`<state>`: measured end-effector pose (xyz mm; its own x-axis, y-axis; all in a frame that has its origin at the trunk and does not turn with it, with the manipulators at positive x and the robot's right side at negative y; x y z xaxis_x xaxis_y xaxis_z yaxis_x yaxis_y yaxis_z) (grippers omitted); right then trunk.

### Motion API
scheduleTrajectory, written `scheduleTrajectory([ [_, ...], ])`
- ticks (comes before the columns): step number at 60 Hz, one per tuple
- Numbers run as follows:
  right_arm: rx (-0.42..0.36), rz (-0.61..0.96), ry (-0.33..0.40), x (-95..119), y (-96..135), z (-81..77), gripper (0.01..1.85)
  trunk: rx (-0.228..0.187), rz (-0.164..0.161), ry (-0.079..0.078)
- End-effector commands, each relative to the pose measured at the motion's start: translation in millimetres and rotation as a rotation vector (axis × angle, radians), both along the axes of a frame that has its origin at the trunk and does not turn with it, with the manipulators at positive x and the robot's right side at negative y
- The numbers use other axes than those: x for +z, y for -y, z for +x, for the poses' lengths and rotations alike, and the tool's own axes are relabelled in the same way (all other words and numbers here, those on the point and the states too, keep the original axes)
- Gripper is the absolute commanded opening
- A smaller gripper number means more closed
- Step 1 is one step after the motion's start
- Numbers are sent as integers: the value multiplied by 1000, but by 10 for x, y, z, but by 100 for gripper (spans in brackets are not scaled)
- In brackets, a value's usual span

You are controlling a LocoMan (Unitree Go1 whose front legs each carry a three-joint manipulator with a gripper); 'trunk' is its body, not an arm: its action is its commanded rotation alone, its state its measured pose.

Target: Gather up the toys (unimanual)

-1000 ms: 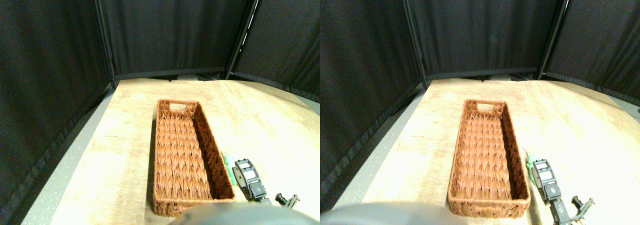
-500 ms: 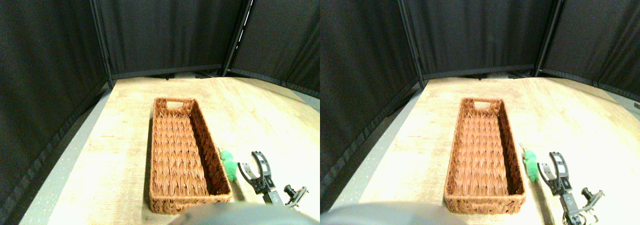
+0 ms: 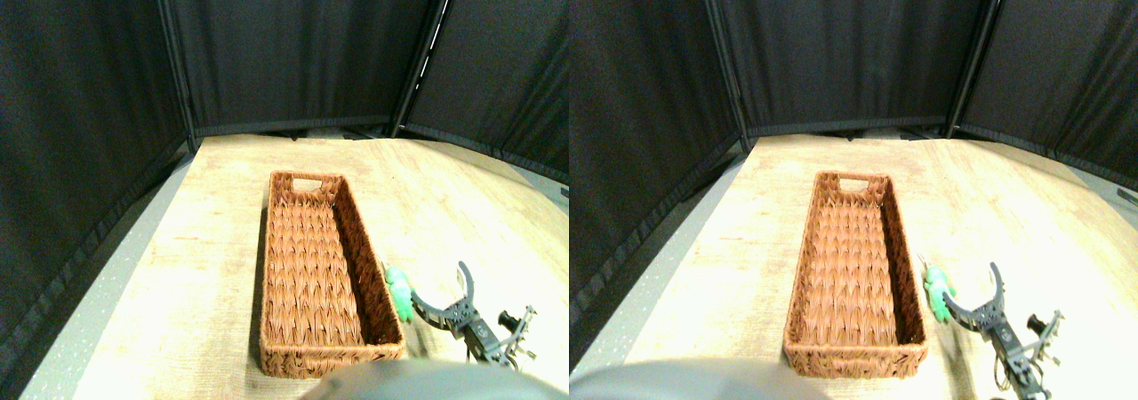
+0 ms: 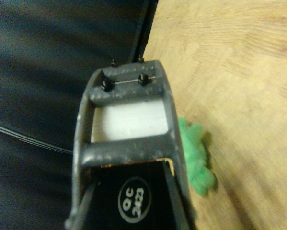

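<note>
Right claw point(image 3: 442, 295) sits low over the table point(image 3: 462, 204) at the near right, its two curved jaws spread wide apart — open, gripping nothing. One jaw tip reaches toward the green toy point(image 3: 399, 293); the other points up and away from it. Whether the nearer tip touches the toy cannot be told from the stereo view.

Green toy lies on the table just outside the basket point(image 3: 317, 276), close against the outer face of its right long wall, near the basket's near end. It is not inside the basket. In the wrist view the toy point(image 4: 196, 158) shows as a green plush shape on the wood surface, beside the dark jaw frame point(image 4: 129, 124), partly hidden behind it.

Basket — long, brown, woven — stands lengthwise on the table, a handle cutout in its far end wall. No toys show in it.

Black curtain panels point(image 3: 293, 53) enclose the table on the far and left sides.
</note>
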<state>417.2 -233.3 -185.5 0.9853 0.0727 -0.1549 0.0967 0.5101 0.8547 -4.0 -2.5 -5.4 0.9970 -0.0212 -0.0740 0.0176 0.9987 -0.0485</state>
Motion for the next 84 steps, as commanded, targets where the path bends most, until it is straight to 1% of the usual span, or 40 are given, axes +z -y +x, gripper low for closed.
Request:
scheduleTrajectory([
  [1,2,64,-2,-26,-8,83,88,11,-22,-24],
  [3,2,99,-21,-56,-21,117,91,13,-24,-25],
  [4,7,107,-17,-75,-23,133,90,13,-24,-25],
  [6,-5,192,-32,-113,-36,163,88,16,-28,-24],
  [7,-5,192,-32,-113,-36,163,88,16,-28,-24],
  [10,-48,281,-40,-180,-49,195,88,20,-29,-26],
  [12,-44,276,-37,-204,-53,204,89,20,-29,-26],
  [14,-52,307,-53,-247,-67,218,90,20,-29,-26],
  [15,-38,310,-57,-266,-71,226,90,20,-29,-26],
  [16,-32,319,-66,-280,-78,230,91,28,-31,-33],
  [17,-33,330,-78,-291,-86,232,91,28,-31,-33],
  [20,-34,350,-93,-313,-93,239,89,28,-31,-33],
  [23,-50,391,-103,-352,-97,252,83,28,-31,-33],
  [24,-51,391,-104,-363,-98,257,82,32,-38,-36],
  [27,-58,402,-106,-390,-99,261,80,36,-41,-36],
  [32,-69,437,-109,-471,-83,262,80,36,-41,-36],
  [33,-67,434,-111,-492,-80,263,83,38,-40,-40],
  [34,-74,430,-113,-513,-79,263,83,38,-40,-40],
  [36,-97,408,-127,-545,-76,261,84,38,-40,-38],
  [39,-118,391,-144,-577,-63,257,85,38,-39,-40],
  [47,-116,419,-177,-725,9,273,87,39,-40,-42],
  [48,-117,420,-184,-744,15,273,87,44,-42,-48],
  [52,-133,422,-200,-805,25,265,86,44,-42,-48],
  [53,-137,422,-204,-823,26,262,87,47,-43,-46],
  [56,-149,422,-209,-847,26,258,90,47,-42,-45],
  [61,-171,402,-226,-851,23,266,86,43,-40,-49],
  [62,-169,396,-220,-854,27,271,83,43,-40,-49],
  [63,-178,396,-216,-854,26,276,75,41,-39,-51],
  [64,-197,392,-212,-850,22,280,61,41,-39,-51],
  [66,-232,338,-183,-836,16,291,19,41,-38,-51],
  [67,-232,338,-183,-836,16,291,19,40,-37,-51],
  [68,-238,314,-161,-831,13,300,6,40,-37,-51],
  [70,-256,305,-140,-816,8,322,6,40,-37,-51],
  [71,-282,321,-140,-812,12,325,6,39,-37,-52],
  [72,-282,321,-140,-812,12,325,6,39,-37,-52],
  [73,-312,310,-133,-800,15,324,6,39,-37,-52],
  [76,-345,316,-123,-755,31,330,6,39,-35,-50],
  [80,-342,336,-121,-700,47,338,6,39,-35,-50],
  [82,-357,388,-97,-665,51,341,6,36,-32,-49],
  [84,-369,399,-70,-638,64,345,6,34,-31,-47],
])
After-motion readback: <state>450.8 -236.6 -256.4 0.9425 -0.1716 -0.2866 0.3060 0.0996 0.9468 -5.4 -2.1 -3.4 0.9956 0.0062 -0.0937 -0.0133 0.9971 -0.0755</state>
